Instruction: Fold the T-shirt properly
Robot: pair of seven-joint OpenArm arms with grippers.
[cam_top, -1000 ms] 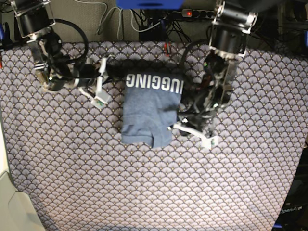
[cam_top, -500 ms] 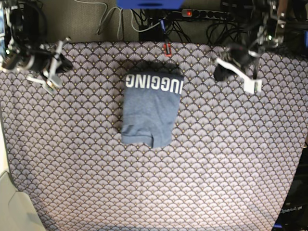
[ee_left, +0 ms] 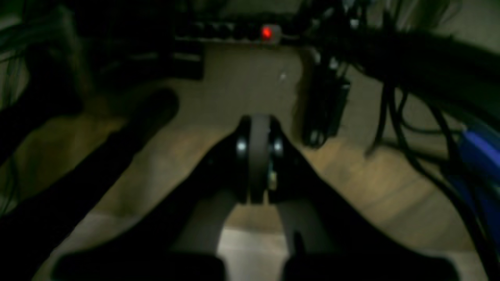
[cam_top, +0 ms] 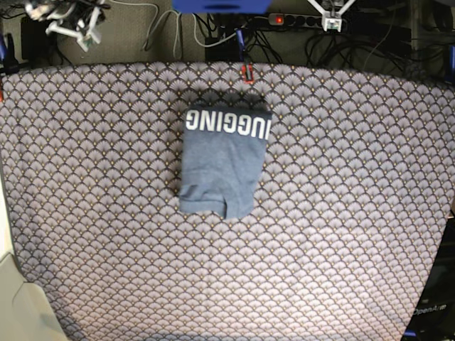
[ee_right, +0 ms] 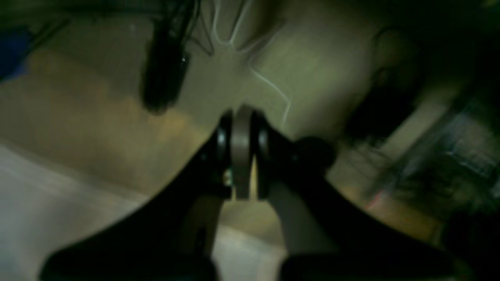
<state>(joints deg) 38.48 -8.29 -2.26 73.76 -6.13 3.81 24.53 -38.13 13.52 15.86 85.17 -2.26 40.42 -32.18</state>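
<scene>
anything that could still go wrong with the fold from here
1. The T-shirt lies folded but its near edge is uneven, with a flap at the lower right; it may slacken or look untidy.
2. Both the left gripper and right gripper are shut and off the cloth, so nothing holds the fold.

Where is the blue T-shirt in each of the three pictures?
Base view: the folded T-shirt lies on the patterned tablecloth, just above the middle.
Left wrist view: not in it.
Right wrist view: not in it.
Shared landmark: the power strip's red light shows in the base and left wrist views.
</scene>
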